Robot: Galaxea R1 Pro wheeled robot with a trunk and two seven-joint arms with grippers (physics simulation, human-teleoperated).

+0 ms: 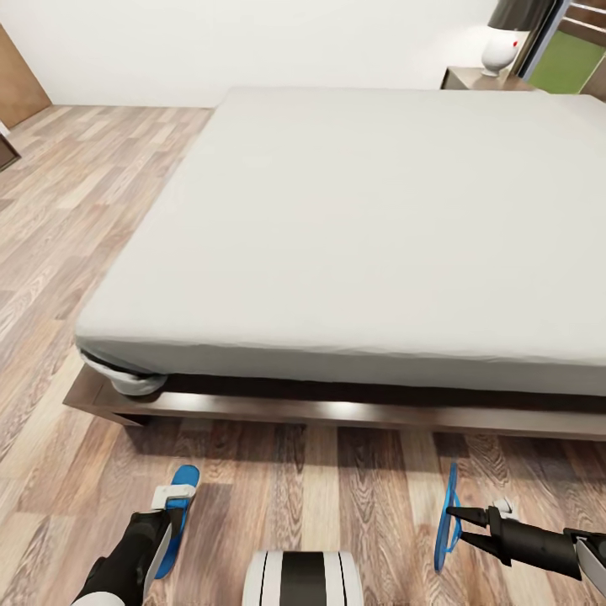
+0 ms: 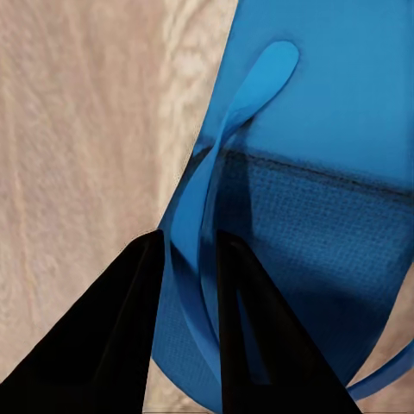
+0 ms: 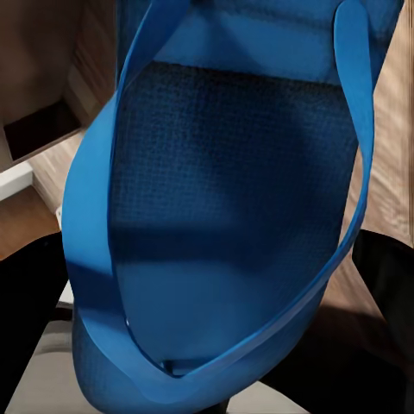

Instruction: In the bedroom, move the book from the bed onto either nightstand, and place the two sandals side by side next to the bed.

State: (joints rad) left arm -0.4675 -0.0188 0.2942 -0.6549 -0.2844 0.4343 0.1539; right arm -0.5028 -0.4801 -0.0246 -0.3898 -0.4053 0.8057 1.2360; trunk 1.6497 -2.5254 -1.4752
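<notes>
**Both sandals in claws, floor side of bed**

Our left claw is clamped on a strap of the left sandal, which lies flat, long axis toward the bed. Our right claw pinches the right sandal on edge, long axis also toward the bed frame, well apart from its mate. We judge pairing needs it laid flat and carried leftward over the floor.
</notes>
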